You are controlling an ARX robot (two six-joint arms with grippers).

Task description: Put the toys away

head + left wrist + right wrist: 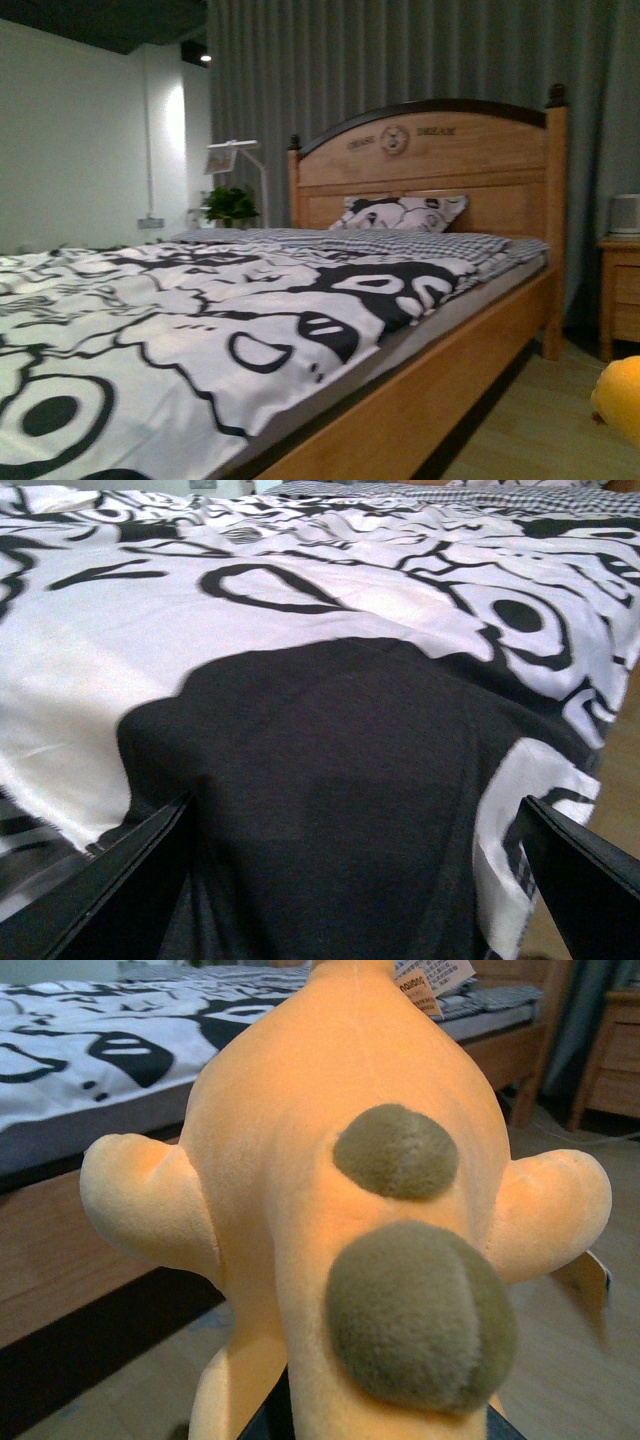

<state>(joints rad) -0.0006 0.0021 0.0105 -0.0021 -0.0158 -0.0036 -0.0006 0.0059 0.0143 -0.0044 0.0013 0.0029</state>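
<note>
Far left: left end effector (357,805) spread wide, dark fingers (110,890) well apart with nothing held between, poised close over the black-and-white cartoon duvet (200,310) near the side edge of the wooden bed (430,400). Risk here: snagging the loose cover with a fingertip and dragging it off the mattress, given any careless drop or sideways swing. Cannot tell whether touching the fabric.

Further right, a matching pillow (400,213) against the arched headboard (430,150), then a wooden nightstand (622,290) just beside the bed.

Rightmost and lowest in the front view: a rounded edge of the orange plush animal (620,398), off the bed, over the pale wood floor (530,430). Cannot tell whether lifted or resting there.

Right wrist view almost filled by that toy, olive-brown patches facing the camera, paper tags (432,982) at its far end. Only a dark sliver of the right end effector (275,1428) visible under the fuzzy body, fingers hidden; cannot tell whether clamped on it or merely close. Risks on this side: soft stuffing slipping out of a shallow pinch; tags or stubby limbs catching the bed rail during a swing; wrist camera blocked by the toy, so poor sight of any drop-off spot.

Plush directly ahead of the right end effector, touching or nearly so; well apart from the left end effector, with the bed edge between
</note>
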